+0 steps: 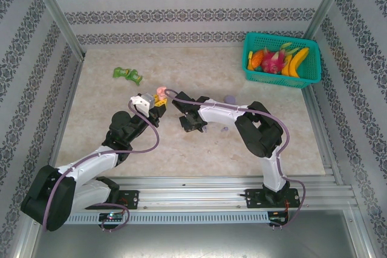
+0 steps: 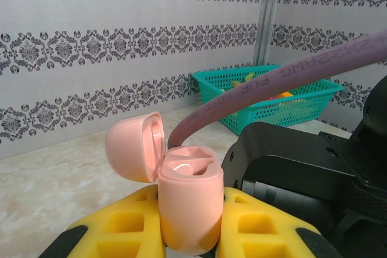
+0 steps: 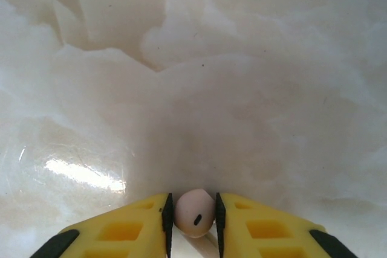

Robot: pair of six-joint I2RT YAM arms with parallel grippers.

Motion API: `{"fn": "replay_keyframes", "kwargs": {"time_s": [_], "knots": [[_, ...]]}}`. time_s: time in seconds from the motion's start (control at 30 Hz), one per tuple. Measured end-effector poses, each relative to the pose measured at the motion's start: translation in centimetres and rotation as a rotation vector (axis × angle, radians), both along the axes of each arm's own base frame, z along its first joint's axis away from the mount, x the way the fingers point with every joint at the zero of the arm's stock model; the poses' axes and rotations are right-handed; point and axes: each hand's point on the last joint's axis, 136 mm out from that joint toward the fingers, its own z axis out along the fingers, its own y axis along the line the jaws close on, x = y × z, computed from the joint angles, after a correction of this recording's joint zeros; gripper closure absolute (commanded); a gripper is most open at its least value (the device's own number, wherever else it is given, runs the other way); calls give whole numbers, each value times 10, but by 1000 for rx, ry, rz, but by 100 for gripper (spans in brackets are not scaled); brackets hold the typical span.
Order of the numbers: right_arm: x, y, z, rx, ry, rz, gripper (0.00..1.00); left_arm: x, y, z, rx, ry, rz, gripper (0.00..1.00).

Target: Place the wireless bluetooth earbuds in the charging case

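Right claw [image 3: 193, 211], nearest in the right wrist view, pinching a pale pink earbud [image 3: 194, 214] between its yellow fingers, low over the desk [image 3: 254, 89]. Left claw [image 2: 190, 209] pressed together on a pink case [image 2: 188, 206], held upright with its lid [image 2: 134, 146] tipped open to the left; whether its wells are free cannot be told. In the top view the case [image 1: 160, 92] sits mid-desk, the right claw [image 1: 188, 122] just right of it and nearer. Step in hand, as judged: pickup of the earbud. The next move calls for a lift, a short carry left to the case, and stem-down alignment over a well before release. Writing: printed lettering along the purple cable [image 2: 284, 80], only fragments legible; no brand visible on case or earbud.
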Motion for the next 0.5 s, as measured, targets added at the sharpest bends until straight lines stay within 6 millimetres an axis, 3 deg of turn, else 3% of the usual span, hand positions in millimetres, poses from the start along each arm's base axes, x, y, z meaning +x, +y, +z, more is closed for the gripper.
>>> {"fn": "replay_keyframes", "kwargs": {"time_s": [0.23,0.5], "knots": [[-3,-2,1,12,-1,-6,79,0,0,0,0,0,0,100],[-13,-19,10,58,14,-67,81,0,0,2,-2,-4,0,100]]}}
